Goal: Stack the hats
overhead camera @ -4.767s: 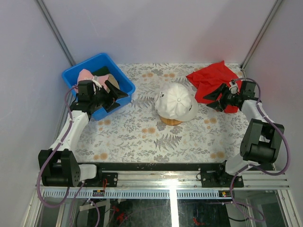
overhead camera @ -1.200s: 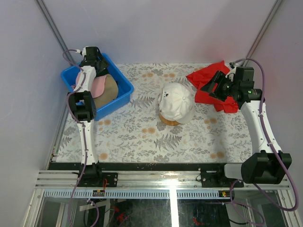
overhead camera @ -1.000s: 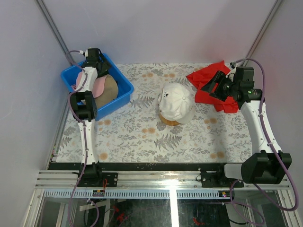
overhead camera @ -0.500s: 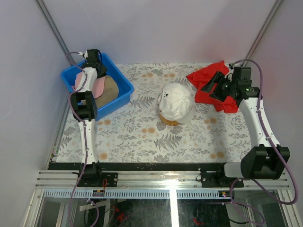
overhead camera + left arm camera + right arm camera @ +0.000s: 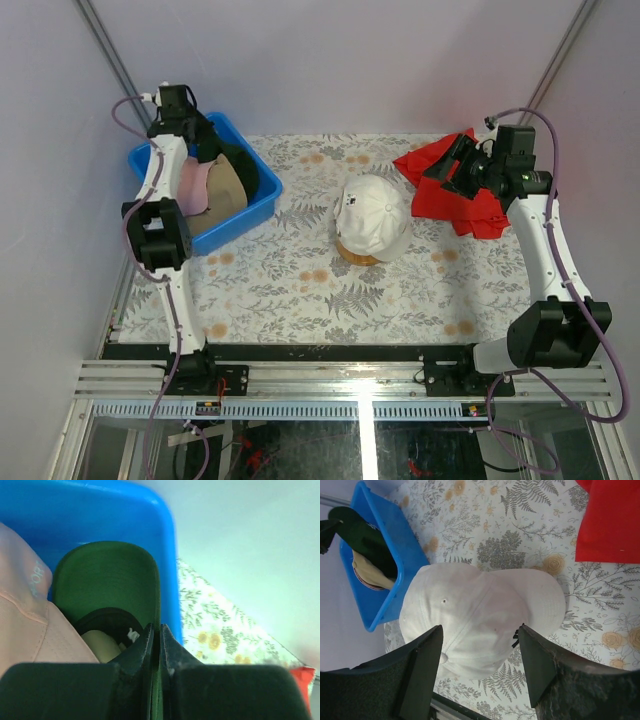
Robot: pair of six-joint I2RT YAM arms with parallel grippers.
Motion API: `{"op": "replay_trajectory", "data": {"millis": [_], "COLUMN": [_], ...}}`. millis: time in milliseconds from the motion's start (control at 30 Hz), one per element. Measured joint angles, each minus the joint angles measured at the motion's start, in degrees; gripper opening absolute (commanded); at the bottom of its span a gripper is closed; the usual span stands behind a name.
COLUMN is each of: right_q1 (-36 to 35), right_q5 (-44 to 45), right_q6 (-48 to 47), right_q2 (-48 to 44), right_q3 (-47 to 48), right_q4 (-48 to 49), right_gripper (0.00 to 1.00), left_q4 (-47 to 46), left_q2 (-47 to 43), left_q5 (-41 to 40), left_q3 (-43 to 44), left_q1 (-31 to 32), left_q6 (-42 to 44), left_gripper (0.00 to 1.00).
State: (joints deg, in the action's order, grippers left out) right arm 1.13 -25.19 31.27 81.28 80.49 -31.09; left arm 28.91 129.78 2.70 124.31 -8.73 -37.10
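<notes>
Three caps crowd the blue bin point(image 5: 258, 203), the tan cap point(image 5: 228, 186) half buried. Outstretched, the left gripper point(image 5: 155, 631) pinches the dark green cap point(image 5: 105, 575) by its brim; the right gripper point(image 5: 480, 632) hangs agape above the red cloth.

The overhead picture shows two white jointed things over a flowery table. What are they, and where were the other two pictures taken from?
Those are two robot arms bolted at the near edge of the table. The overhead camera looks down from behind them. The other two cameras sit on the wrists, one per arm. On the table are a white cap in the middle, a red cloth at the far right, and a blue bin at the far left. The bin holds a pink cap, a tan cap and a dark green cap. The left arm's fingers are pinched shut on the dark green cap's brim. The right arm's fingers are open and hold nothing.
</notes>
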Motion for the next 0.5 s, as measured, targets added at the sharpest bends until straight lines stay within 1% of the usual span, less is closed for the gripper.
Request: {"op": "replay_trajectory", "data": {"millis": [267, 367, 500], "right_q1": [0.00, 0.00, 0.00], "right_q5": [-3.08, -4.46, -6.93], "right_q6": [0.00, 0.07, 0.48], "right_q2": [-0.04, -0.39, -1.90], "right_q3": [0.00, -0.13, -1.01], "right_q4": [1.46, 2.25, 4.42], "right_gripper": [0.69, 0.69, 0.69], "left_q4": [-2.36, -2.89, -5.35], "left_q2": [-13.53, -16.48, -19.54], "left_q5": [-0.11, 0.70, 4.44], "left_q3": [-3.91, -4.39, -6.88], "left_q1": [0.11, 0.11, 0.11], "left_q6": [-0.44, -1.62, -4.98], "left_gripper": [0.00, 0.00, 0.00]}}
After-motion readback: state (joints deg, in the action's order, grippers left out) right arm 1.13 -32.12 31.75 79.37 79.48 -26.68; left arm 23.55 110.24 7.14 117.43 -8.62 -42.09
